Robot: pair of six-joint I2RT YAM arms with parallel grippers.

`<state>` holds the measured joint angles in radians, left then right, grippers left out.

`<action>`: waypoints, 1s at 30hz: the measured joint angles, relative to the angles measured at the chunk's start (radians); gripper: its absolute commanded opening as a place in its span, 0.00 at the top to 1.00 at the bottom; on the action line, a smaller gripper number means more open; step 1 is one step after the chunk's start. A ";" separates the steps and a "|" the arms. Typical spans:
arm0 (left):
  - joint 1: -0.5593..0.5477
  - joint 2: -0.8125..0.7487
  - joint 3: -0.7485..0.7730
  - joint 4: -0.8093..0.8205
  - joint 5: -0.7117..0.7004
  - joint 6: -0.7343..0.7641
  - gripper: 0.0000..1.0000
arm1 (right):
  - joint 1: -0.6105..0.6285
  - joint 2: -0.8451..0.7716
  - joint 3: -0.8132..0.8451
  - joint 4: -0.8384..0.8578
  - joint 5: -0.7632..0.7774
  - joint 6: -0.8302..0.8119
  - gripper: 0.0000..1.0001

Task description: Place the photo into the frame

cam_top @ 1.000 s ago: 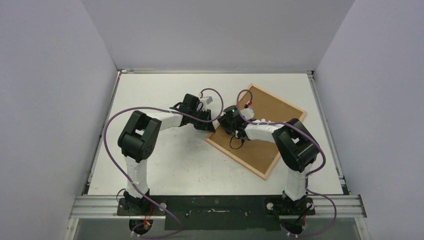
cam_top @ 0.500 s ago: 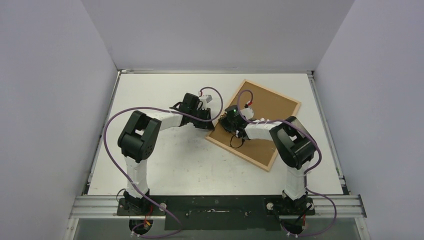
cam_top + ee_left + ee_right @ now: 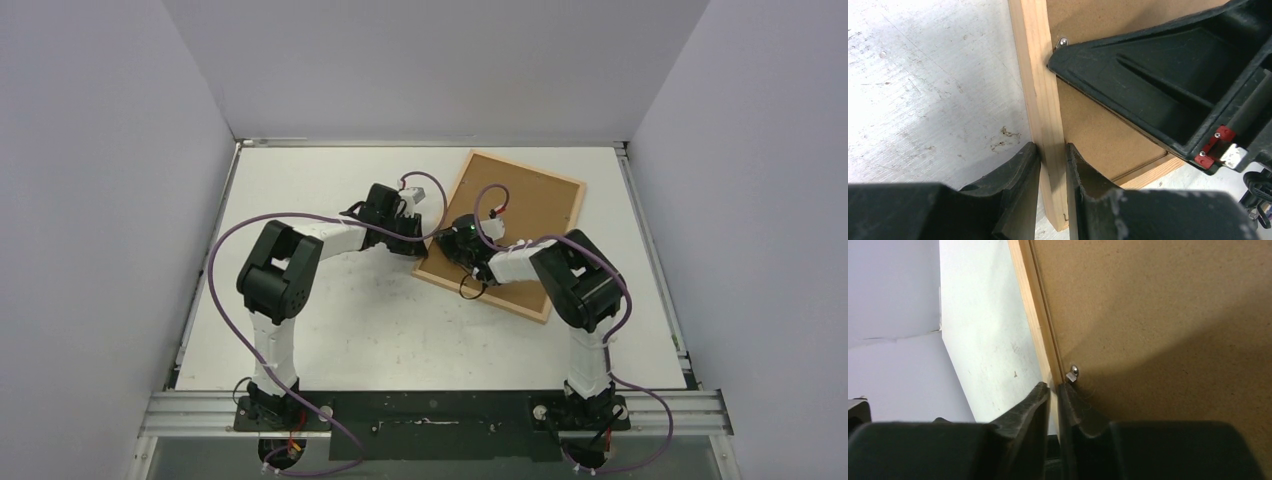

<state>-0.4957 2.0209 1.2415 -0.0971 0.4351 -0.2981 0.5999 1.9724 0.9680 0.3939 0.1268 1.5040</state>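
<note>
The frame lies face down on the table, at about 2 o'clock from the table's middle in my overhead view. Its long rails run from 7 toward 1 o'clock. The brown backing board sits inside it, facing up.

My left gripper is at the frame's 9 o'clock rail, just short of the near corner. It is clamped narrowly across that wooden rail, one finger on the outside and one on the board side.

My right gripper is just beyond it toward 12 o'clock on the same rail. Its fingers are pressed almost together, with the tips right beside a small metal tab. I cannot tell whether they pinch anything.
</note>
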 measured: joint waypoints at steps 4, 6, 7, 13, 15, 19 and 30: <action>0.002 0.001 0.005 -0.008 0.015 -0.007 0.89 | -0.006 -0.015 -0.003 0.019 -0.014 -0.017 0.61; 0.007 0.003 0.005 -0.016 0.049 -0.017 0.84 | -0.010 -0.039 -0.006 -0.003 -0.013 -0.040 0.60; 0.013 0.003 0.005 -0.028 0.075 -0.026 0.83 | -0.016 -0.056 -0.013 -0.018 -0.010 -0.053 0.59; 0.069 0.005 0.003 -0.097 0.185 -0.067 0.71 | -0.068 -0.244 -0.069 -0.188 0.015 -0.126 0.56; 0.095 0.005 0.003 -0.109 0.217 -0.085 0.62 | -0.079 -0.313 -0.072 -0.255 0.032 -0.161 0.55; 0.137 0.003 0.004 -0.110 0.274 -0.125 0.46 | -0.080 -0.447 -0.055 -0.447 0.091 -0.289 0.49; 0.228 -0.223 -0.053 -0.122 0.227 -0.194 0.42 | 0.045 -0.343 0.391 -1.012 0.235 -0.606 0.38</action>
<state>-0.2676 1.7981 1.1881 -0.2192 0.6624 -0.4923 0.6449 1.6295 1.3594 -0.6178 0.3622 0.8982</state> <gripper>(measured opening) 0.577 0.609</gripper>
